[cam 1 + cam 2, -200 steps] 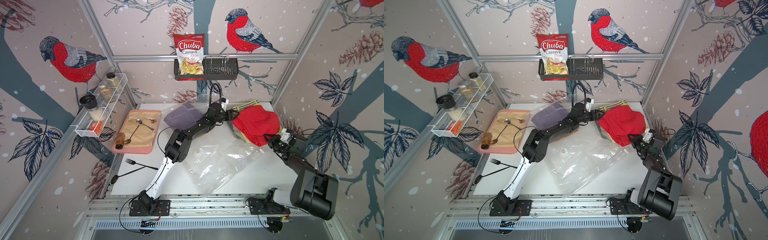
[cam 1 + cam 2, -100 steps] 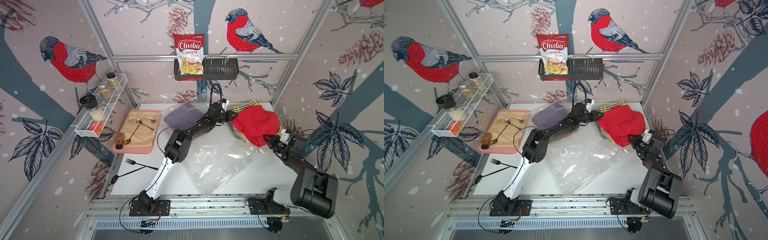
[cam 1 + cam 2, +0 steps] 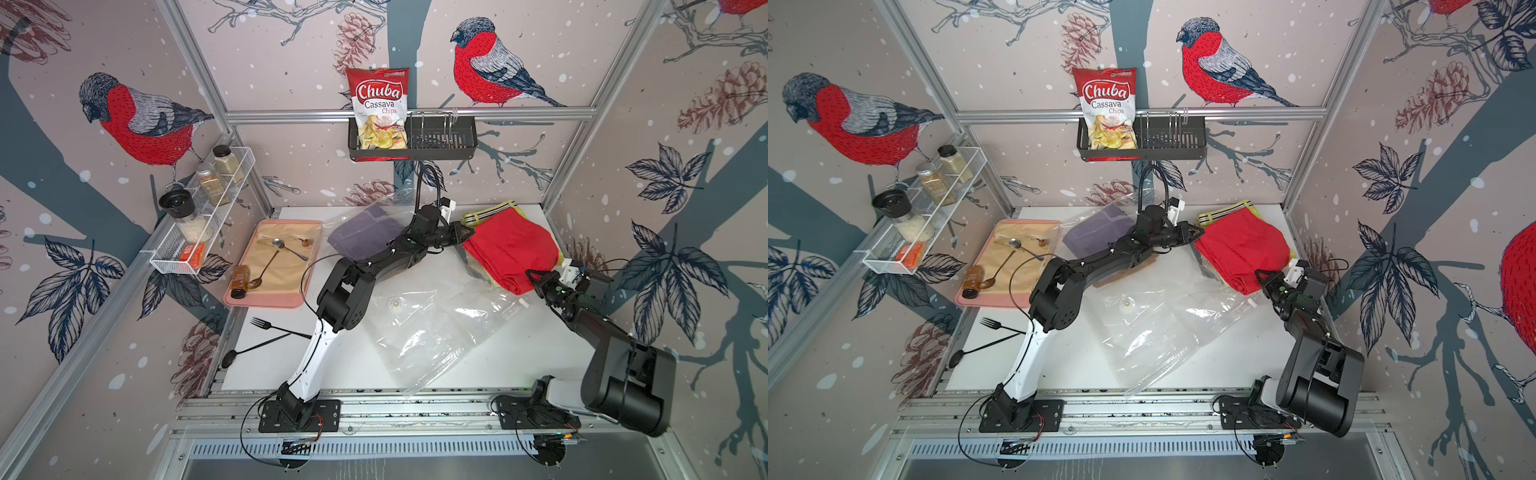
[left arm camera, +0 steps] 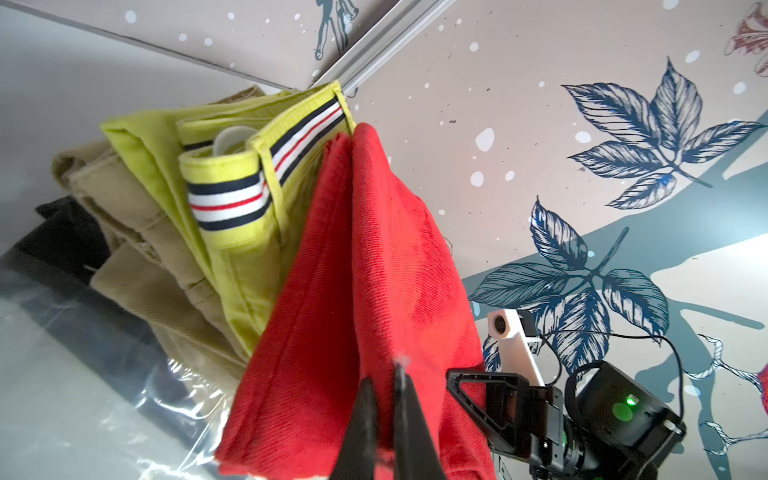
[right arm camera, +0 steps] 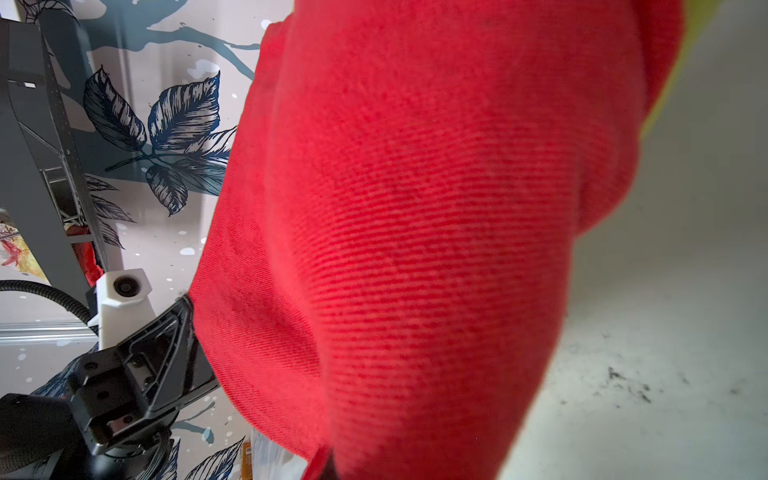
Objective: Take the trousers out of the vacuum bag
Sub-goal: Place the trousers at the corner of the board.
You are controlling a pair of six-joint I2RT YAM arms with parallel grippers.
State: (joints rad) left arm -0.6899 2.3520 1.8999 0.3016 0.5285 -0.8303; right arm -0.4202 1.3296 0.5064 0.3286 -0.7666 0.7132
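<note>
— Left gripper [image 4: 384, 376] is clamping down: the jaws, apart a second ago, are now pinching together on a fold of the red trousers [image 4: 374, 270] (the top of the pile).
— And the right gripper [image 3: 534, 281]?
— Its jaws are together too, seemingly biting the same garment's near corner, unchanged.
— Where's it all sitting?
— The red trousers are lying over the yellow pair [image 4: 232, 174], tan pair [image 4: 133, 224] and black pair [image 4: 66, 237] in the far right corner of the table [image 3: 498, 365]. The vacuum bag [image 3: 432, 332] is sprawling crinkled mid-table. The purple pair [image 3: 365, 235] is resting apart, toward the back.
— Meaning?
— Both arms are probably readying to lift or spread it. I can't tell whether the lowest pairs are clear of the bag's mouth.
</note>
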